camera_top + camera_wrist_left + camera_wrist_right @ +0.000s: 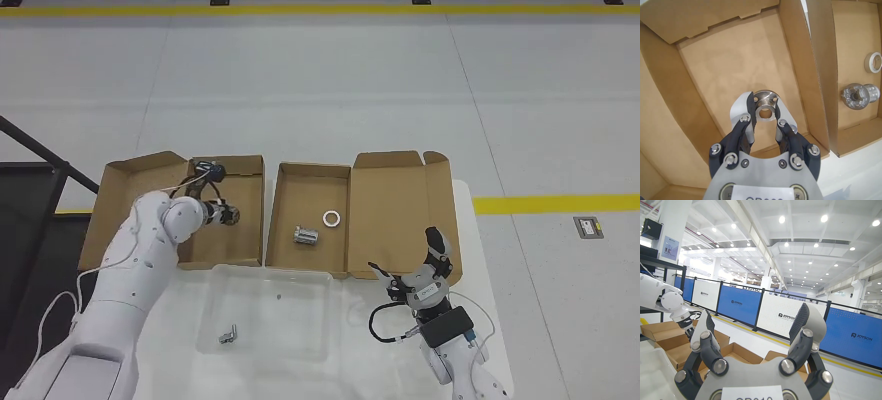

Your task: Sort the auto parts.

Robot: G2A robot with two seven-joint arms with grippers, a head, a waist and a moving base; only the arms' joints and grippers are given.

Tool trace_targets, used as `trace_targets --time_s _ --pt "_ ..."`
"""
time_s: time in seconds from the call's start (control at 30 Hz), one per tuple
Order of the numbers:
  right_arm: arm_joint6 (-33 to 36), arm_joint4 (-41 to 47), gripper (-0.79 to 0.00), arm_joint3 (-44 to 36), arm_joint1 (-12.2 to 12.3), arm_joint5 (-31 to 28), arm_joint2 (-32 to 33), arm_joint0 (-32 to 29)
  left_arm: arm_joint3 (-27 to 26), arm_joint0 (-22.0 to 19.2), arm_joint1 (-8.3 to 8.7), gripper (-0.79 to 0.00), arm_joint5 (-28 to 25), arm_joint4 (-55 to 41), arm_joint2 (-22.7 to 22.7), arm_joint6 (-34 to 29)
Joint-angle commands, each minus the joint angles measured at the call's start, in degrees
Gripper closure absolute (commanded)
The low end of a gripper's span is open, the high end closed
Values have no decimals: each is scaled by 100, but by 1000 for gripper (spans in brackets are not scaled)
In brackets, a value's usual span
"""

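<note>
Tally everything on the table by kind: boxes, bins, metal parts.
Boxes: 2, left box and right box.
Bins: 1, clear bin.
Metal parts: 4, bushing in the left gripper over the left box, gear and ring in the right box, small part in the bin.
Total: 7.

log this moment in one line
left end effector: shut on flanged bushing, above left cardboard box | right end effector: open | right box: ring, toothed hub | clear bin: small part
</note>
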Motion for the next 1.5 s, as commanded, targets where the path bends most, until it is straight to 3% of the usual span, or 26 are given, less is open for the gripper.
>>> trace_targets --time_s 0.0,0.1,0.13,0.2,0.27,0.43,0.53,0.67,0.77,0.93,1.17,1.3,1.37,1.43,1.47 --pt "0 0 -785 0 0 0 0 0 149 -36 -62 0 -3 16 62 92" --pt "0 0 -785 0 0 0 0 0 313 -96 -135 -6 -39 28 120 121" --pt "0 0 -785 0 0 0 0 0 357 -111 -156 -123 -47 42 139 120" --pt "0 0 -785 0 0 0 0 0 432 -138 -194 -280 -63 87 177 106" --pt "0 0 -785 0 0 0 0 0 501 -165 -227 -354 -53 120 199 109" --pt "0 0 -785 0 0 0 0 0 655 -243 -278 -379 -126 115 184 80" --pt "0 0 -785 0 0 0 0 0 697 -307 -269 -456 -320 19 98 40" --pt "0 0 -785 0 0 0 0 0 579 -395 -158 -520 -735 -112 -127 -24" --pt "0 0 -785 0 0 0 0 0 213 -314 -3 -536 -1180 -189 -359 -165" --pt "0 0 -785 0 0 0 0 0 -1330 338 364 -554 -1600 -111 -907 -611" --pt "0 0 -785 0 0 0 0 0 -4902 2354 841 -557 -1669 -523 -2122 -1895" --pt "0 0 -785 0 0 0 0 0 -6240 3189 1006 -554 -2003 -999 -2551 -2681" --pt "0 0 -785 0 0 0 0 0 -6792 3572 1101 -570 -1955 -793 -2492 -2730" --pt "0 0 -785 0 0 0 0 0 -7241 3918 1228 -656 -2014 -372 -2312 -2671" --pt "0 0 -785 0 0 0 0 0 -7425 4055 1296 -739 -2046 -127 -2246 -2639"
